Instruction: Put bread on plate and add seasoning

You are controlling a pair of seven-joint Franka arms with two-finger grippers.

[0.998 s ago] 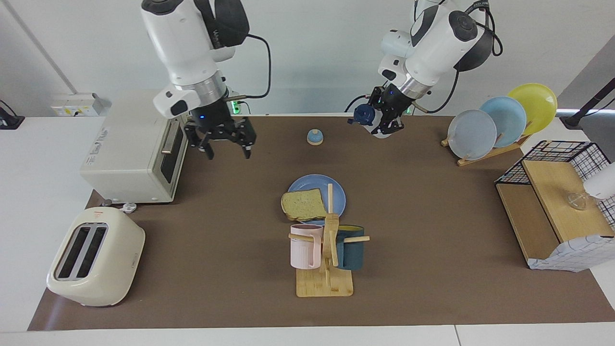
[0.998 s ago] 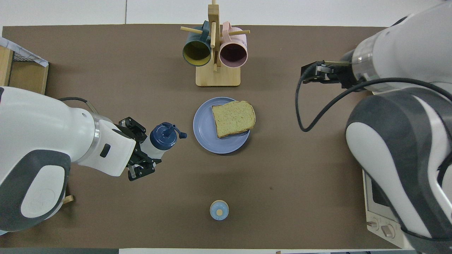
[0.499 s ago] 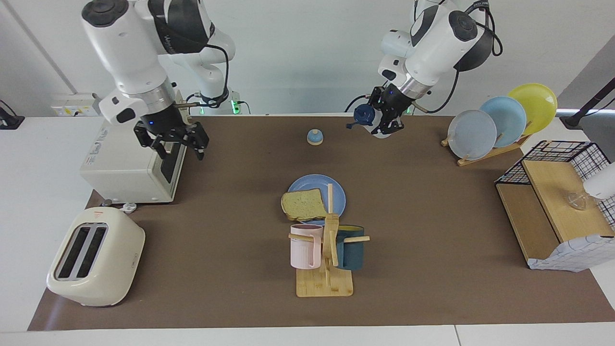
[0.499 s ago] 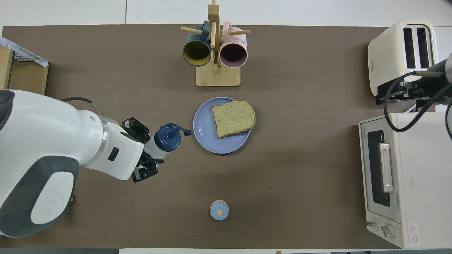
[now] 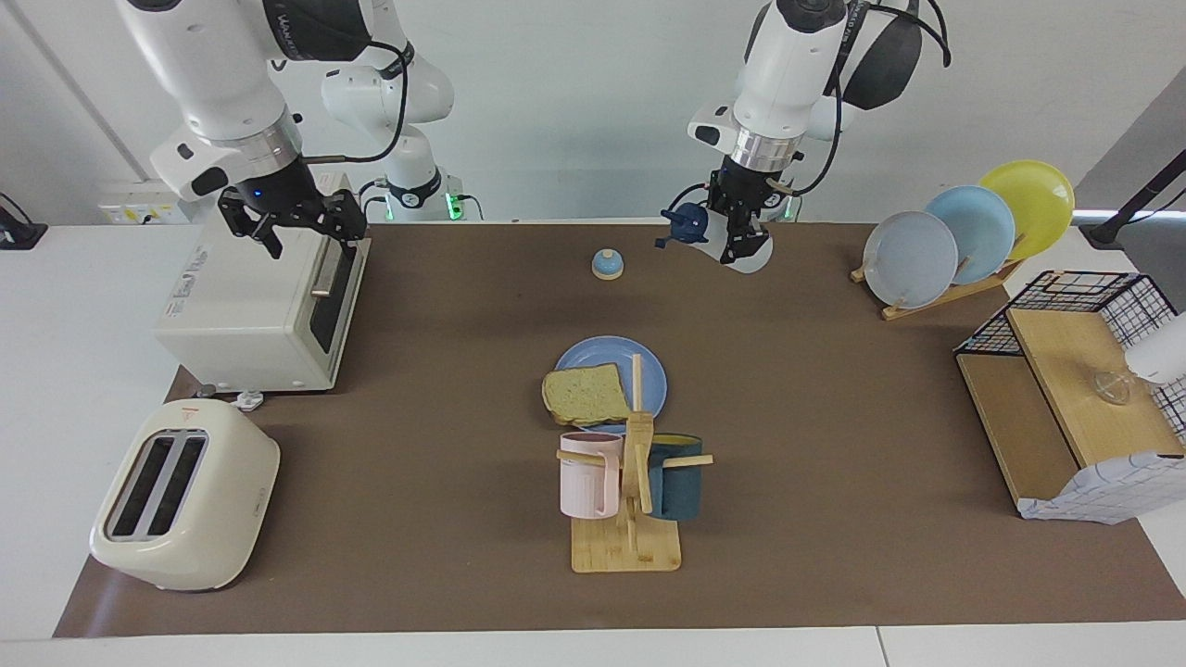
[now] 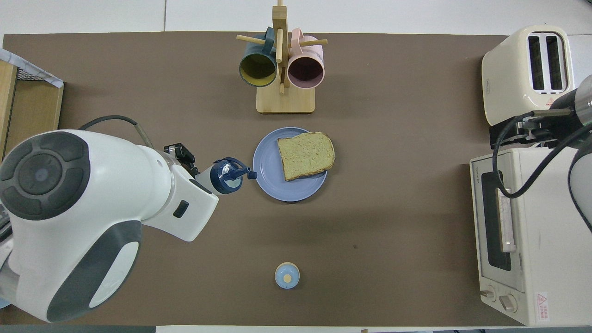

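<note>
The left gripper [image 5: 741, 243] is clamped on the seasoning bottle [image 5: 732, 243], tipped on its side with the navy cap [image 6: 226, 175] aimed at the blue plate [image 6: 266, 178], where the bread [image 6: 305, 154] already lies. The nozzle cap looks closed, so seasoning should not spill on the mat short of the plate. The slice overhangs the rim. The right gripper [image 5: 295, 220], fingers spread and empty, waits over the toaster oven [image 5: 250, 310]. Its side lettering is unreadable; only a red warning sticker [image 6: 541, 299] shows.
</note>
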